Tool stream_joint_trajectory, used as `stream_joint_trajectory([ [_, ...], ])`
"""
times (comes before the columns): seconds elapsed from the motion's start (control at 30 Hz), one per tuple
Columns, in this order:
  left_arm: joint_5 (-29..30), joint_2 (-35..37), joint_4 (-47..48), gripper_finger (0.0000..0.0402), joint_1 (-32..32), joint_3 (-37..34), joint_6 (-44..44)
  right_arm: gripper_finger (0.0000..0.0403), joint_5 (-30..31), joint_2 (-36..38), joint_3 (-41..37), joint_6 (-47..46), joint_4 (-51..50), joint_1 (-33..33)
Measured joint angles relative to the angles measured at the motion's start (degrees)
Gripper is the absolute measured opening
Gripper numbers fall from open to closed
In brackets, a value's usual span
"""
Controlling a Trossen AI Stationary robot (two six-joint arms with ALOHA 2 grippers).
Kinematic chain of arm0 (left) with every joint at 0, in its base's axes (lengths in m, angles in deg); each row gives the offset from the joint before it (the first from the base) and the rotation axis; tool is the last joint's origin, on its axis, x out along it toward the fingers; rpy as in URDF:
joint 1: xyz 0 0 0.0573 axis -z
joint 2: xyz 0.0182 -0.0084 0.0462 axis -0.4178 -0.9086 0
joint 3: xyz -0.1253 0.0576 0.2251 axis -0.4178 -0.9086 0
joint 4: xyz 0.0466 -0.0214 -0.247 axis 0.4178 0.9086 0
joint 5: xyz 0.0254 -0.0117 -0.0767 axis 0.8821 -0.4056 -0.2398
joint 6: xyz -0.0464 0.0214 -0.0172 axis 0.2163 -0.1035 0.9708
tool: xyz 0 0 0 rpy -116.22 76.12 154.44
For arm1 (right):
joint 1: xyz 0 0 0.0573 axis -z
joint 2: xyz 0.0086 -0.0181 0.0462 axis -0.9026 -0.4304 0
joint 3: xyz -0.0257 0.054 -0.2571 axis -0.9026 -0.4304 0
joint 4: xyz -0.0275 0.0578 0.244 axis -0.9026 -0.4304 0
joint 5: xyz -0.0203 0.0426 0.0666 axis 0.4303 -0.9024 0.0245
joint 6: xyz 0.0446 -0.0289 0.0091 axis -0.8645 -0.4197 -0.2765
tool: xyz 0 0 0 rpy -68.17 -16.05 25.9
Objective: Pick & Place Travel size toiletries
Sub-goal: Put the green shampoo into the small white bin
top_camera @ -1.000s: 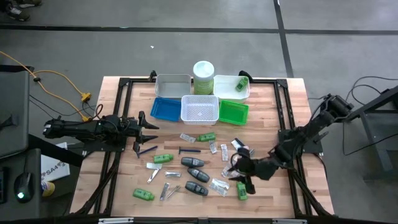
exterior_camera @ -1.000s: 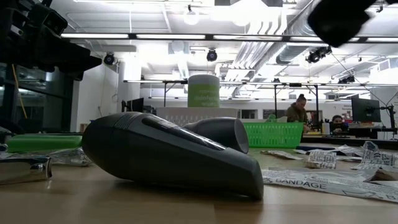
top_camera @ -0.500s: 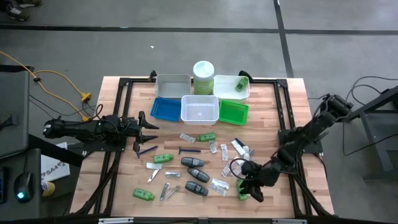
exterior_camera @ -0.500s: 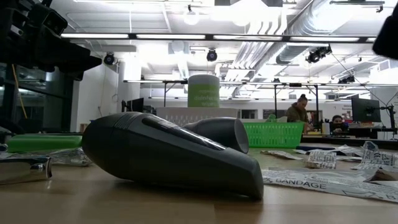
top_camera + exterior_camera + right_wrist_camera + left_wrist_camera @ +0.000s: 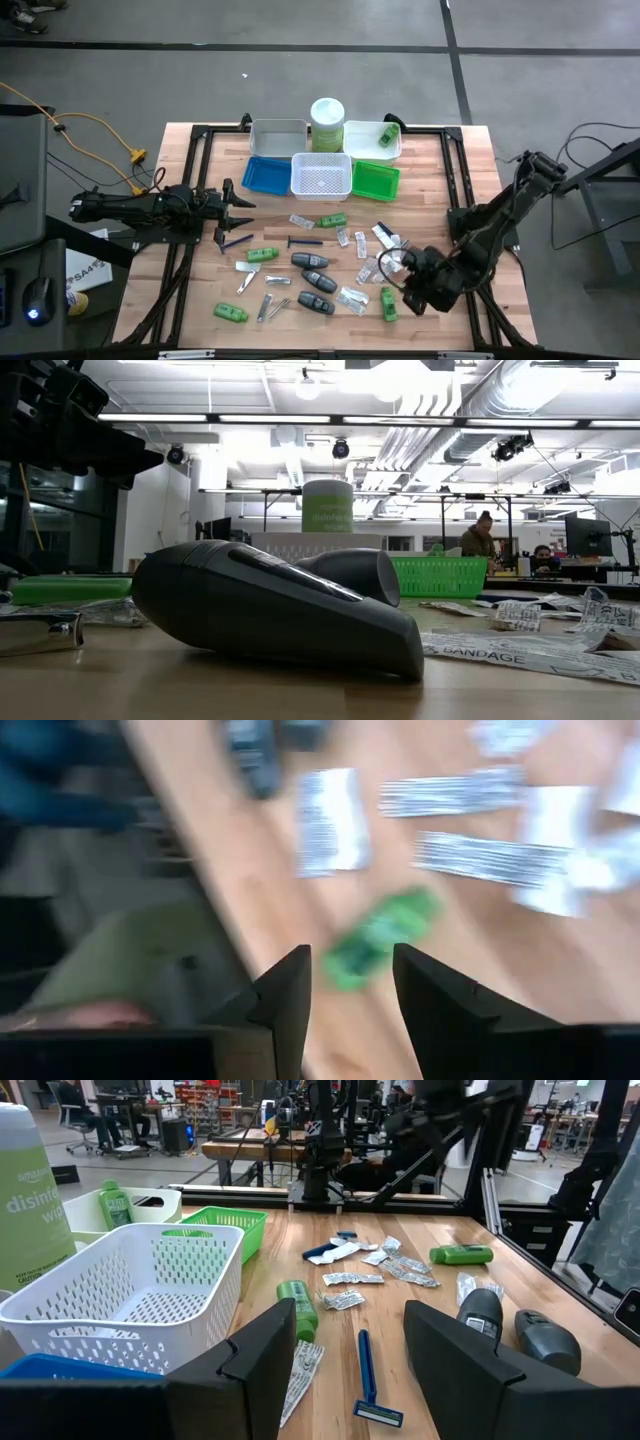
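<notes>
Closest to the table's front edge, the right gripper (image 5: pixel 408 296) hovers just beside a green tube (image 5: pixel 388 304), fingers parted and holding nothing. Further in, grey cases (image 5: pixel 310 262), packets (image 5: pixel 352 297), clippers (image 5: pixel 247 284) and a blue razor (image 5: pixel 305 241) lie scattered on the wood. The left gripper (image 5: pixel 235 202) waits at the left side, fingers apart and empty. The trays (image 5: pixel 321 176) sit at the far edge.

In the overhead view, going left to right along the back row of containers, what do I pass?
Grey tray → pale-green canister → white tray holding a green tube.
</notes>
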Motion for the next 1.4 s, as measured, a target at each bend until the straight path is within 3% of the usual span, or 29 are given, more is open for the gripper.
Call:
stream_joint_trajectory([
  [0.2, 0.0, 0.0, 0.0, 0.0188, 0.0, 0.0, 0.0, 0.0136, -0.6, -1.1, -1.2, -3.6, -10.0, 3.4],
  [0.47, 0.0, 0.0, 0.0, 0.0188, 0.0, 0.0, 0.0, 0.0136, -2.2, -8.9, -1.3, 1.7, -1.2, 4.3],
  [0.63, 0.0, 0.0, 0.0, 0.0188, 0.0, 0.0, 0.0, 0.0138, -7.8, -14.2, -1.3, -6.5, 0.4, 6.1],
  [0.77, 0.0, 0.0, 0.0, 0.0188, 0.0, 0.0, 0.0, 0.0163, -9.2, -17.5, -1.3, -4.8, 0.7, 7.4],
  [1.07, 0.0, 0.0, 0.0, 0.0188, 0.0, 0.0, 0.0, 0.0263, -9.1, -18.8, -1.3, -4.0, 5.7, 9.0],
  [1.2, 0.0, 0.0, 0.0, 0.0188, 0.0, 0.0, 0.0, 0.0273, -7.2, -18.8, -1.3, -6.4, 5.2, 8.7],
  [1.4, 0.0, 0.0, 0.0, 0.0188, 0.0, 0.0, 0.0, 0.0259, -3.7, -18.8, -1.3, -8.6, 6.1, 8.4],
])
